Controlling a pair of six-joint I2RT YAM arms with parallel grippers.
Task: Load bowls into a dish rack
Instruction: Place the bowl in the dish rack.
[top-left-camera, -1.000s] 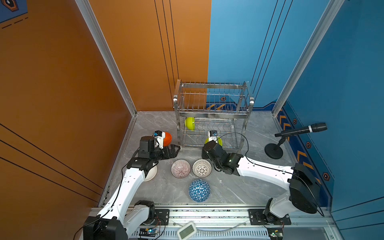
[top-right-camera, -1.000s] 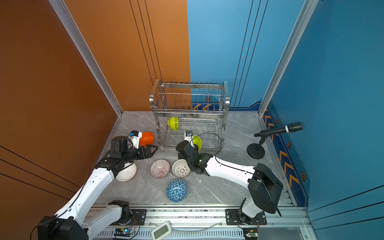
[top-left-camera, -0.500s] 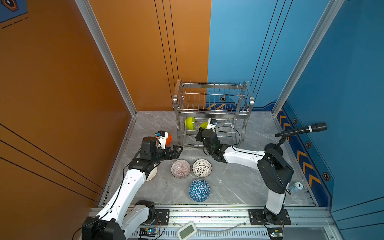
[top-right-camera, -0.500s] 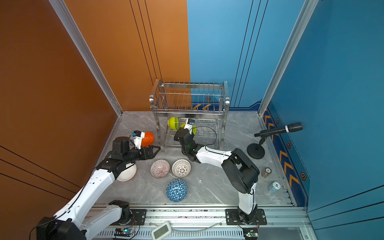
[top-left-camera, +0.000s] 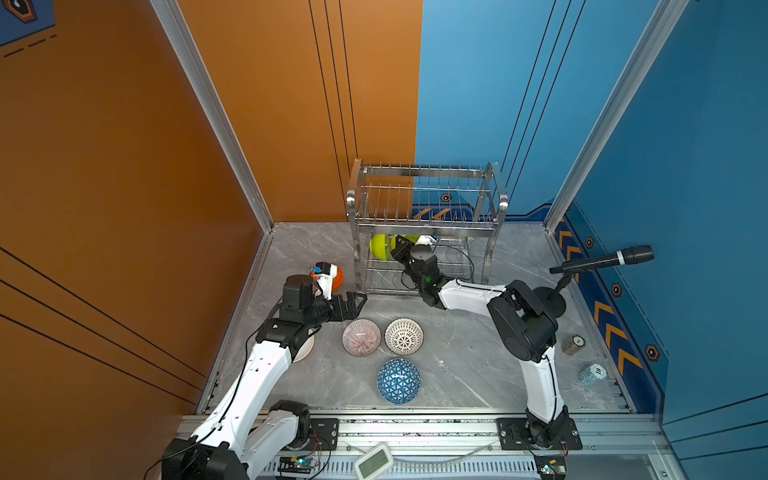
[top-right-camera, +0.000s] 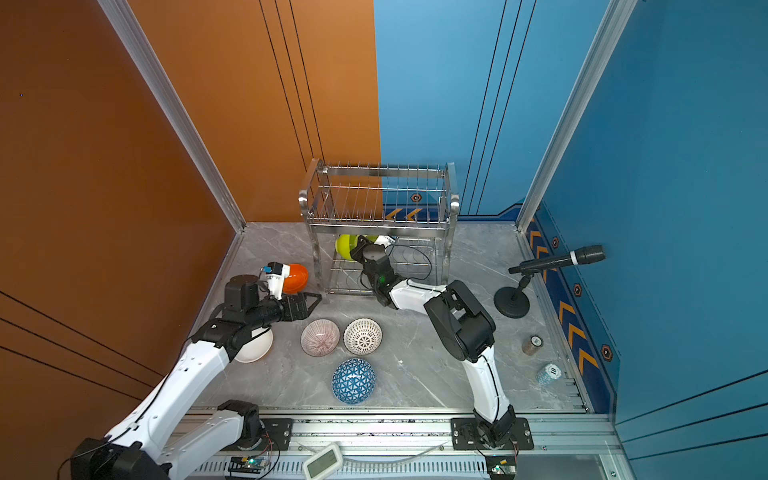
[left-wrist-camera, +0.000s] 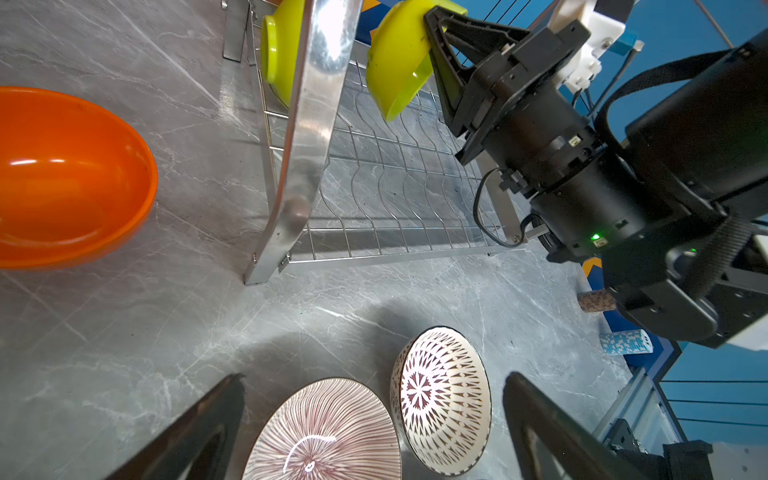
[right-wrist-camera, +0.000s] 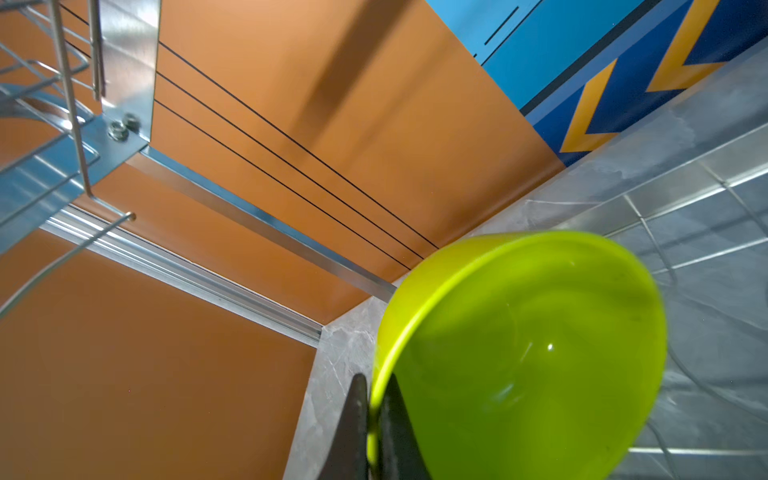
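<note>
There are two green bowls (top-left-camera: 379, 247) (left-wrist-camera: 395, 62), one orange bowl (top-right-camera: 296, 277), one white bowl (top-right-camera: 255, 349), three patterned bowls (top-left-camera: 361, 337) (top-left-camera: 404, 336) (top-left-camera: 398, 381), one dish rack (top-left-camera: 424, 224), one microphone (top-left-camera: 602, 261), two chip stacks (top-left-camera: 573, 345) (top-left-camera: 592, 374).

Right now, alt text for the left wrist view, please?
The right gripper pinches the rim of a lime-green round bowl over the wavy lower tier of the steel wire dish rack, where a second lime-green bowl stands on edge. An orange bowl, a pink-striped bowl and a lattice-patterned bowl sit on the marble table.

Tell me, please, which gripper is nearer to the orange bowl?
Left. The left gripper hangs open beside the orange bowl; the right gripper is inside the dish rack, shut on a lime-green bowl.
</note>
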